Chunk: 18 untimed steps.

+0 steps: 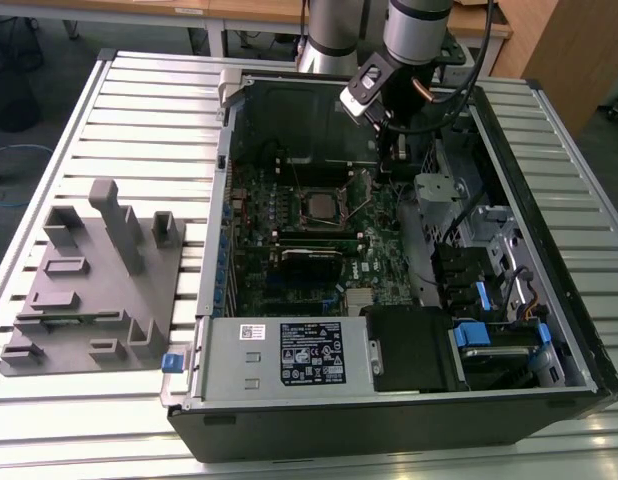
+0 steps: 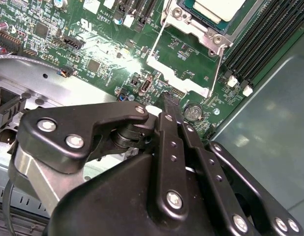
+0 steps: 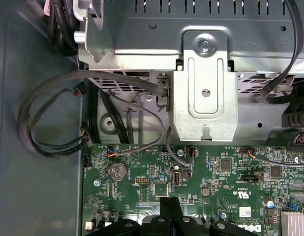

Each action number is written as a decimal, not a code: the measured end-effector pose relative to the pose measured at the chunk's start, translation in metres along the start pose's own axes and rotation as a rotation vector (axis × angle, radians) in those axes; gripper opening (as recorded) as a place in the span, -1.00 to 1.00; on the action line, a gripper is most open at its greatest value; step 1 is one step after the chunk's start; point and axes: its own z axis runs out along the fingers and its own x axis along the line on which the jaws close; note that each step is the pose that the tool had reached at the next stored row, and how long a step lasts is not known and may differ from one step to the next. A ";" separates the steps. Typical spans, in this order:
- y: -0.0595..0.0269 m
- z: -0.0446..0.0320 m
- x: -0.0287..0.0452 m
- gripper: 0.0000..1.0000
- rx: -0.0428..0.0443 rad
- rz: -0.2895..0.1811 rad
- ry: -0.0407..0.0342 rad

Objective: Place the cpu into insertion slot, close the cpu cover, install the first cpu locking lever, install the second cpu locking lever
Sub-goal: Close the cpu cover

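The chip (image 2: 218, 7) sits in the socket (image 2: 196, 27) with the cover (image 2: 178, 76) lying open toward the gripper (image 2: 166, 101), clenched on nothing close over the board (image 2: 93, 44), so a low push could scrape parts or bend the cover.

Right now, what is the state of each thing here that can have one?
cpu: seated in the insertion slot.
cpu cover: open, swung off the slot.
gripper: shut, holding nothing.
computer case: lying on its side, panel off.
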 end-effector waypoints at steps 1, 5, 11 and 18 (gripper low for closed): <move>0.0000 0.0001 0.0000 -0.80 0.0000 0.000 0.0000; 0.0000 0.0020 0.0001 -0.80 0.0000 0.000 0.0000; -0.0001 0.0094 0.0007 -0.80 0.0001 0.000 0.0000; -0.0004 0.0139 0.0073 -0.80 0.0000 0.000 0.0001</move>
